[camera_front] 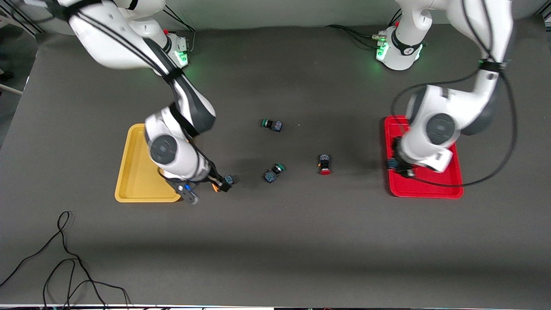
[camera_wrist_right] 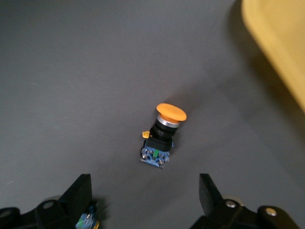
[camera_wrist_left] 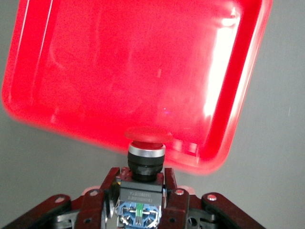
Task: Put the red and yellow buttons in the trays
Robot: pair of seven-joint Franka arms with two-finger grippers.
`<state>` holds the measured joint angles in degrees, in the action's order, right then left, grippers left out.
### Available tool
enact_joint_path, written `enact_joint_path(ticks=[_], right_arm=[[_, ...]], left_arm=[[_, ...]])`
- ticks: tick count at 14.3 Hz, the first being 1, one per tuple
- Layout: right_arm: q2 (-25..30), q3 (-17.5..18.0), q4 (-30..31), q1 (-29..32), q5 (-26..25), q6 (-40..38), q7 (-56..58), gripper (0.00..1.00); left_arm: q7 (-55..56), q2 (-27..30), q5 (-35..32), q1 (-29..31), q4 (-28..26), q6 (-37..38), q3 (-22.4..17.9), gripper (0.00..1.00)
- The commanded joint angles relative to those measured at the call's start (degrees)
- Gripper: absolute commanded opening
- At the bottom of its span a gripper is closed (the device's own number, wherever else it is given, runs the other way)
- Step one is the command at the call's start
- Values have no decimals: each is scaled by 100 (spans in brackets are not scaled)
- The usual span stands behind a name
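My left gripper (camera_wrist_left: 141, 177) is shut on the dark body of a red-capped button (camera_wrist_left: 145, 151). It hangs over the rim of the red tray (camera_wrist_left: 119, 71) on the tray's side toward the table's middle (camera_front: 398, 165). My right gripper (camera_wrist_right: 144, 183) stands open above the table beside the yellow tray (camera_front: 133, 172), with nothing between its fingers. A yellow-capped button (camera_wrist_right: 163, 136) lies on its side on the table just ahead of those fingers (camera_front: 224, 183). A small blue and yellow piece (camera_wrist_right: 88, 220) shows by one finger; I cannot tell what it is. A second red button (camera_front: 324, 165) lies mid-table.
Two green-capped buttons lie mid-table, one (camera_front: 272, 125) farther from the front camera and one (camera_front: 274, 172) nearer. Loose black cables (camera_front: 64, 258) trail near the front edge at the right arm's end. Both trays' visible floors are bare.
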<state>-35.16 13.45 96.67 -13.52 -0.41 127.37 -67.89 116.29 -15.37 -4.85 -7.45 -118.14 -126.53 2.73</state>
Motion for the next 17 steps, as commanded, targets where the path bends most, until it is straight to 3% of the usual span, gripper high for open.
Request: enact_joint_path(ticks=[1, 5, 6, 7, 9, 10, 11, 13, 17], right_arm=[[-597, 26, -298, -19, -187, 7, -478, 100], [-703, -9, -272, -19, -249, 7, -515, 100], [-695, -17, -237, -19, -388, 7, -515, 96], [-694, -18, -202, -19, -520, 59, -515, 83], [-695, -18, -175, -19, -530, 130, -558, 45], [-694, -18, -175, -2, -530, 130, -559, 31], [-686, -18, -175, 7, -530, 130, -559, 19], [-616, -9, -175, 16, -530, 121, -567, 7], [76, -18, -35, 138, -530, -474, -392, 6]], left_arm=[[-571, -70, 54, 549, -131, -187, 78, 13], [-590, -255, 54, 867, -700, -1126, 69, 14], [-590, -256, 54, 911, -946, -1372, 69, 17], [-564, -247, 54, 912, -1174, -1592, 69, 19], [-572, -238, 54, 842, -1212, -1612, 78, 67], [-573, -212, 54, 841, -1177, -1577, 87, 73], [-590, -159, 46, 841, -1168, -1559, 96, 96], [-590, -63, 46, 841, -941, -1385, 113, 100], [-949, -10, 46, 815, 307, 21, 384, 100]])
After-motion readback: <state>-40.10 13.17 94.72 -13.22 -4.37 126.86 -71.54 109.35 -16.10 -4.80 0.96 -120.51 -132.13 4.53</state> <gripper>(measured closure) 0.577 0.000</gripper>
